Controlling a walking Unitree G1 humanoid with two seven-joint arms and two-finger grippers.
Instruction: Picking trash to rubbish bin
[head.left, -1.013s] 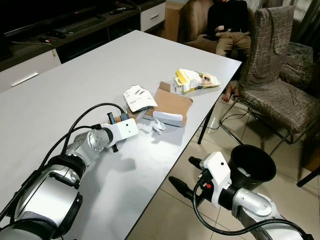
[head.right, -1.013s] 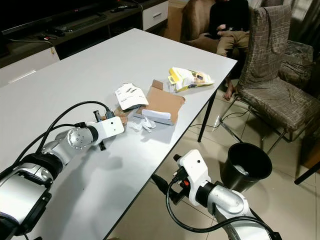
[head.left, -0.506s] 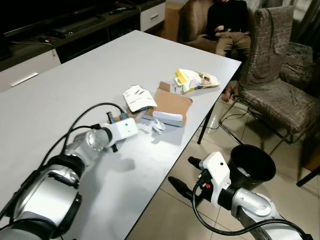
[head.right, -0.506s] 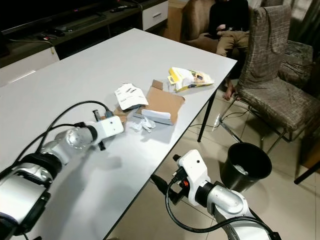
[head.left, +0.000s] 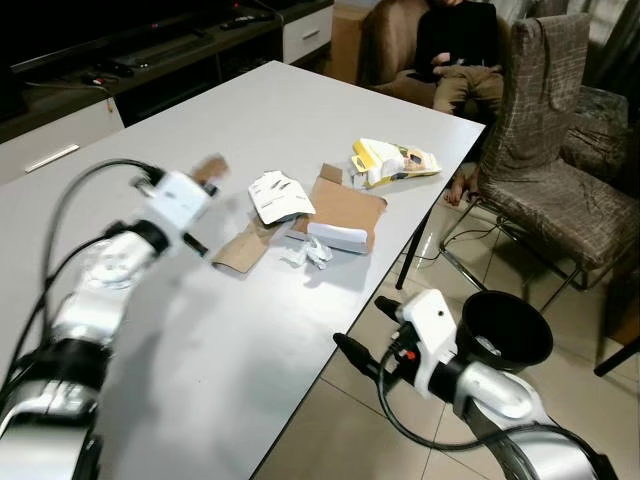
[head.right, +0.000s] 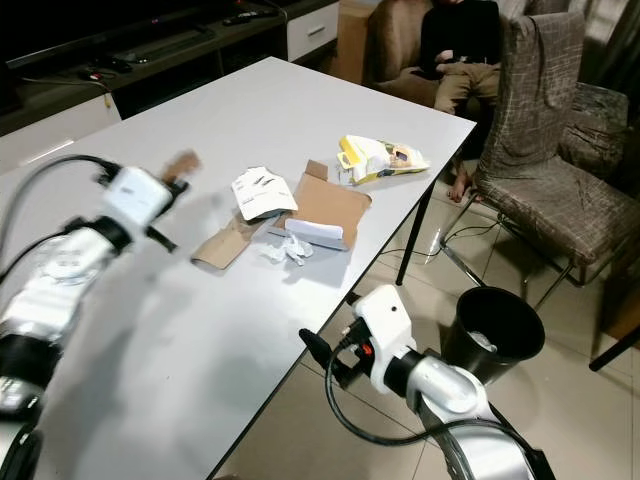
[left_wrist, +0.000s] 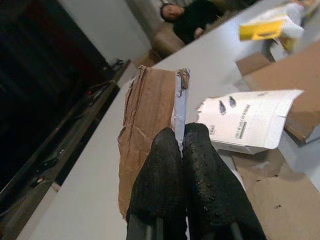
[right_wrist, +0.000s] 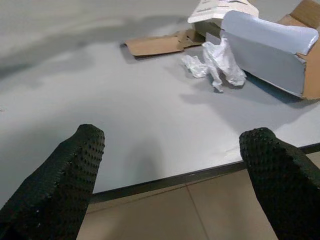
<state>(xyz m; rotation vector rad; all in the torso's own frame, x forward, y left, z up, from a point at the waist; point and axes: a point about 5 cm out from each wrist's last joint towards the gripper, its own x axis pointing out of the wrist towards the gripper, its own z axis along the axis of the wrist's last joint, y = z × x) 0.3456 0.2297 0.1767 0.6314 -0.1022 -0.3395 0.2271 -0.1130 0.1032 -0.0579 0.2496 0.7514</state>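
Note:
My left gripper (left_wrist: 181, 136) is shut on a torn strip of brown cardboard (left_wrist: 150, 125) and holds it up above the white table (head.left: 120, 180); it looks blurred in the left eye view (head.left: 203, 172). On the table lie a flat brown cardboard piece (head.left: 240, 250), a white leaflet (head.left: 278, 195), an opened brown box (head.left: 345, 208), a crumpled white wrapper (head.left: 310, 254) and a yellow package (head.left: 392, 162). My right gripper (head.left: 362, 325) is open, low beside the table's near edge. The black rubbish bin (head.left: 503, 330) stands on the floor to the right.
A patterned chair (head.left: 555, 150) stands beyond the bin. At the back a person (head.left: 455, 45) sits on a sofa. A dark TV cabinet (head.left: 150, 55) runs along the far left. Tiled floor (head.left: 340, 430) lies under the right arm.
My left arm has lifted up and swung left with the cardboard strip in its fingers, uncovering the flat cardboard piece. The right gripper has shifted slightly toward the table edge.

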